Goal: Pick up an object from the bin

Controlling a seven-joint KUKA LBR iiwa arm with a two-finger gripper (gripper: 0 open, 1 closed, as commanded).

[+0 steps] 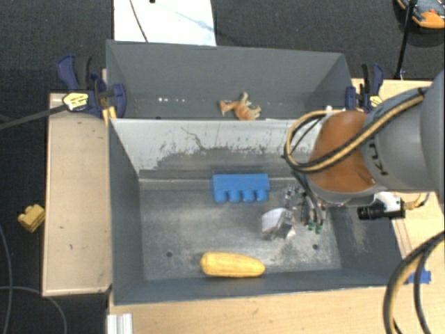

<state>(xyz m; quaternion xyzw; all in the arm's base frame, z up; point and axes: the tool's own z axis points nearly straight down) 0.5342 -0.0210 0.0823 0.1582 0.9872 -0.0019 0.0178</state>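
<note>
Gripper (300,218) sits low in the right half of the bin (181,232), just beside a small silvery-white crumpled thing (276,222) on the floor; can't tell how far open it is or whether it has hold of anything. Blue block (240,187) lies near, up-left; yellow corn cob (233,264) by the front wall. To do it well, prob. centre over the silvery piece, drop straight, close gently w/o nudging it.
</note>
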